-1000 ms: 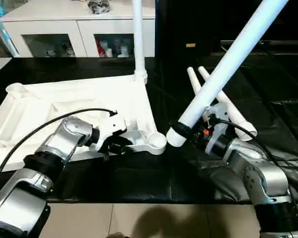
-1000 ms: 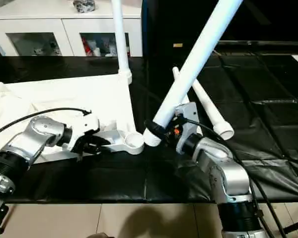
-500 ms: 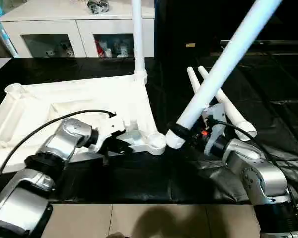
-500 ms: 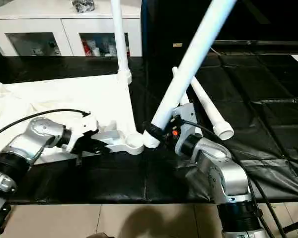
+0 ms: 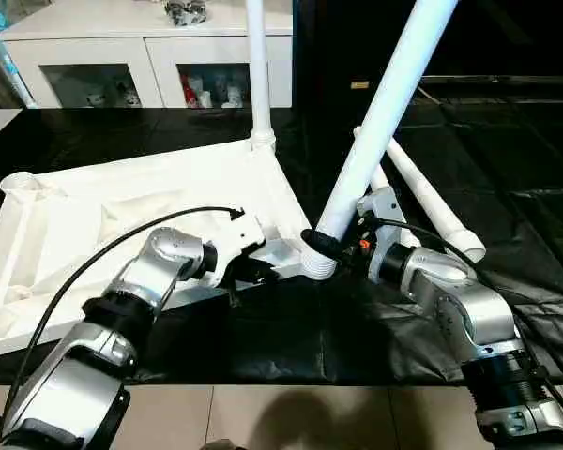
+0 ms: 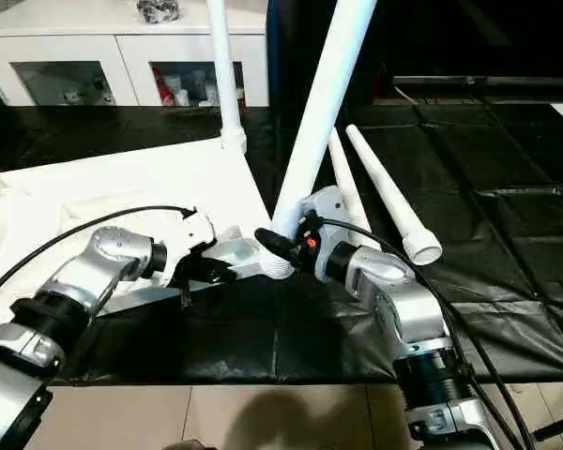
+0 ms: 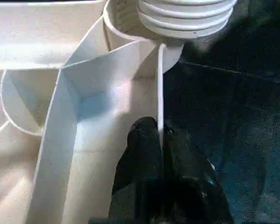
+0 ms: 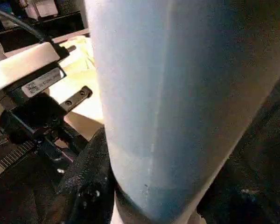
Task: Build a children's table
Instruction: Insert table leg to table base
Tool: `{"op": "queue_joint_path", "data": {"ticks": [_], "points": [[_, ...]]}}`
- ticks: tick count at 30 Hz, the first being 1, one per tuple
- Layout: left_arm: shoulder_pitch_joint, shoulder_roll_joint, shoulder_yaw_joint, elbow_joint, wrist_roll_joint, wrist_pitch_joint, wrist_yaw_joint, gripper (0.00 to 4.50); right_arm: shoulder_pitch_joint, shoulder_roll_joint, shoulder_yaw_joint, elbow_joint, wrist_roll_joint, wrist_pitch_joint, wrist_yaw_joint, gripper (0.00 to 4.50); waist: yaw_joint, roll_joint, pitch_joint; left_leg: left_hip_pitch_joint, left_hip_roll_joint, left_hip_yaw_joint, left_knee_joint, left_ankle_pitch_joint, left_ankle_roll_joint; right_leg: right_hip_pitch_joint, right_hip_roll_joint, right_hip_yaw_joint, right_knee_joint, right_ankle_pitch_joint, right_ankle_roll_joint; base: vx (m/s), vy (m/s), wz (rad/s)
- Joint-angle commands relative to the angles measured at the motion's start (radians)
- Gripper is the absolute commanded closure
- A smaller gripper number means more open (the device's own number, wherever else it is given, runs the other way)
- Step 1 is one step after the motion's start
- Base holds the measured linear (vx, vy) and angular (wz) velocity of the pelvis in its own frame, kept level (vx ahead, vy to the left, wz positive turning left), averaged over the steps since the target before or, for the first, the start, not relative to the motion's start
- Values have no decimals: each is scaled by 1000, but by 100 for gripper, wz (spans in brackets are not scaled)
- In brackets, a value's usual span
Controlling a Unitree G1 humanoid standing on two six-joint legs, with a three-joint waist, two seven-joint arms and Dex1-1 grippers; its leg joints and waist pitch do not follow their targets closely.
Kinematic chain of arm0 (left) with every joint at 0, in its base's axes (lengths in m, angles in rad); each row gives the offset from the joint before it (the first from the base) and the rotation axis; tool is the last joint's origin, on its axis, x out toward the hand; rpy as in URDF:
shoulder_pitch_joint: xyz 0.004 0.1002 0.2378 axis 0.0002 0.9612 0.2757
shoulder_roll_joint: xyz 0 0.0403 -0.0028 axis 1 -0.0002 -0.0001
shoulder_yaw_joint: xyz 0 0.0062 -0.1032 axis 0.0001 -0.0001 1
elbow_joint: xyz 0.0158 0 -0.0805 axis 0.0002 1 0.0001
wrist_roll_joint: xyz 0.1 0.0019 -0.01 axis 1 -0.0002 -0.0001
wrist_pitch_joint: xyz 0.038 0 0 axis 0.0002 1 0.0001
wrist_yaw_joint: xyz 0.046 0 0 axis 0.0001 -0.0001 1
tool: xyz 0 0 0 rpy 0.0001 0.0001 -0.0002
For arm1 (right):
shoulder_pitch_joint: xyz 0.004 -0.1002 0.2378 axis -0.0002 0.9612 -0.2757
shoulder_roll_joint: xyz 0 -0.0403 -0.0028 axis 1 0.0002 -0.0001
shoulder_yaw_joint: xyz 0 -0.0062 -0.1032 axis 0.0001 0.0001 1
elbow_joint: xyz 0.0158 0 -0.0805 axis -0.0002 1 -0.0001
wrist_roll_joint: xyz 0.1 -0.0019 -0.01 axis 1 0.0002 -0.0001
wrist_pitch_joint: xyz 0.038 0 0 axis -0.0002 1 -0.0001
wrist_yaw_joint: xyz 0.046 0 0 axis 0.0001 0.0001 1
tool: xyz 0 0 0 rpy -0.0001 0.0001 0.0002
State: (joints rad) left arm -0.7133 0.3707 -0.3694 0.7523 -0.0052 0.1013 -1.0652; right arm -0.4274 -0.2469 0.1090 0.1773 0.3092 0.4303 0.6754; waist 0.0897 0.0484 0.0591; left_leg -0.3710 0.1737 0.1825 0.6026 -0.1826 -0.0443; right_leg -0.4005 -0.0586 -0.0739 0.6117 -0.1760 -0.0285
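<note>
The white tabletop (image 5: 103,206) lies underside up on the black mat, with one leg (image 5: 259,75) standing in its far corner socket. My left gripper (image 5: 259,272) is shut on the thin rim wall (image 7: 159,107) beside the near corner socket (image 7: 117,23). My right gripper (image 5: 327,244) is shut on a second leg (image 5: 385,103) just above its ribbed end (image 7: 184,18). That end rests at the near corner socket, and the leg leans up and to the right. In the right wrist view the leg (image 8: 177,93) stands close in front, with my left gripper (image 8: 37,116) behind it.
Two loose legs (image 5: 432,202) lie side by side on the mat beyond my right arm. A white glass-door cabinet (image 5: 122,56) stands at the back left. The mat ends at a tiled floor (image 5: 310,417) along the near edge.
My left gripper has closed on the rim wall. My right gripper swung its leg more upright and brought the ribbed end to the near corner socket. The tabletop's near corner turned a little.
</note>
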Motion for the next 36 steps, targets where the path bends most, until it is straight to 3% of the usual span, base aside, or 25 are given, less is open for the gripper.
{"op": "queue_joint_path", "data": {"ticks": [1, 3, 5, 7, 14, 16, 23, 29, 31, 36], "points": [[15, 10, 29, -8, -11, -6, 12, 422, -19, 1, -4, 18, -5, -19, 4, 259, 4, -16, -74, 8, 51, -24, -64, -150, 34, 55, -96, 55, -84, -299, -150, 0, 0, 0], [19, 11, 37, -18, -19, 13, 6, 395, -26, 4, -6, 33, -12, -34, 2, 259, 3, -14, -73, 7, 51, -26, -65, -154, 30, 55, -97, 55, -84, -317, -145, 0, 0, 0], [22, 14, 41, -25, -19, 25, 7, 395, -34, 8, -8, 50, -19, -49, 0, 259, 2, -13, -74, 9, 53, -25, -64, -157, 25, 52, -97, 55, -84, -306, -152, 0, 0, 0], [20, 13, 46, -14, -16, 17, 23, 366, -37, 10, -9, 58, -22, -57, 0, 259, 3, -11, -76, 10, 53, -25, -64, -149, 30, 52, -94, 56, -80, -267, -163, 0, 0, 0], [16, 8, 62, 9, -17, 10, 6, 361, -39, 9, -10, 63, -22, -69, 3, 259, 3, -9, -75, 8, 51, -24, -63, -152, 33, 55, -95, 56, -81, -258, -169, 0, 0, 0], [16, 8, 62, 9, -15, 9, 1, 397, -39, 7, -10, 64, -23, -72, 4, 259, 2, -9, -76, 8, 52, -25, -64, -155, 31, 55, -95, 55, -81, -266, -164, 0, 0, 0], [19, 7, 56, 13, -11, 10, -13, 442, -54, 1, -13, 90, -36, -73, -4, 259, 0, -7, -76, 10, 53, -26, -65, -162, 28, 53, -94, 55, -80, -260, -174, 0, 0, 0], [12, 9, 56, 28, -1, -6, -31, 450, -103, -13, -3, 162, -52, -33, -4, 259, 0, -9, -75, 10, 52, -24, -64, -160, 28, 55, -95, 56, -81, -264, -176, 0, 0, 0], [14, 13, 56, 18, -5, -8, -48, 450, -113, -13, -7, 178, -47, -24, 10, 259, 0, -18, -76, 8, 52, -23, -64, -145, 34, 57, -95, 56, -78, -247, -176, 0, 0, 0], [20, 21, 50, -5, -11, -12, -88, 450, -129, -25, 7, 211, -30, 15, 70, 259, 3, -21, -76, 7, 54, -22, -63, -132, 47, 56, -95, 56, -76, -244, -181, 0, 0, 0]]}}
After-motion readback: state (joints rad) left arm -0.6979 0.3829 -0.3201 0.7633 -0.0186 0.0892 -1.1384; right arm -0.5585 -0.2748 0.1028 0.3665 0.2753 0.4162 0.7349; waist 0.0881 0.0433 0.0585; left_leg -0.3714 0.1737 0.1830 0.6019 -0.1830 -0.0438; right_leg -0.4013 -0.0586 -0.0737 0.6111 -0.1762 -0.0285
